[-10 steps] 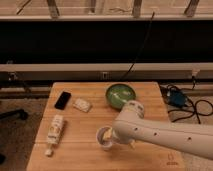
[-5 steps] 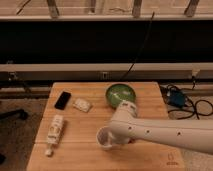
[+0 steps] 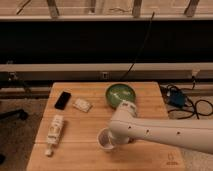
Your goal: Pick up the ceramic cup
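The small white round ceramic cup (image 3: pixel 104 140) sat near the middle of the wooden tabletop (image 3: pixel 150 100), apart from the wide green bowl (image 3: pixel 121 94). The white arm's gripper (image 3: pixel 114 138) reached down at its right side, apparently to grasp it; whether it had closed, I could not tell

This is looking like a robotics lab or test space to me, not anybody's home. A white robot arm (image 3: pixel 165 134) is stretching in from the lower right across a plain wooden table (image 3: pixel 75 152), with its gripper (image 3: pixel 112 141) sitting right at the ceramic cup (image 3: pixel 104 138) in the lower middle. A black cable (image 3: pixel 142 45) is hanging down the dark back wall from the upper middle. More cords are lying tangled around a blue box (image 3: pixel 176 98) at the right edge. A wheeled chair leg (image 3: pixel 14 116) is poking in at the left.
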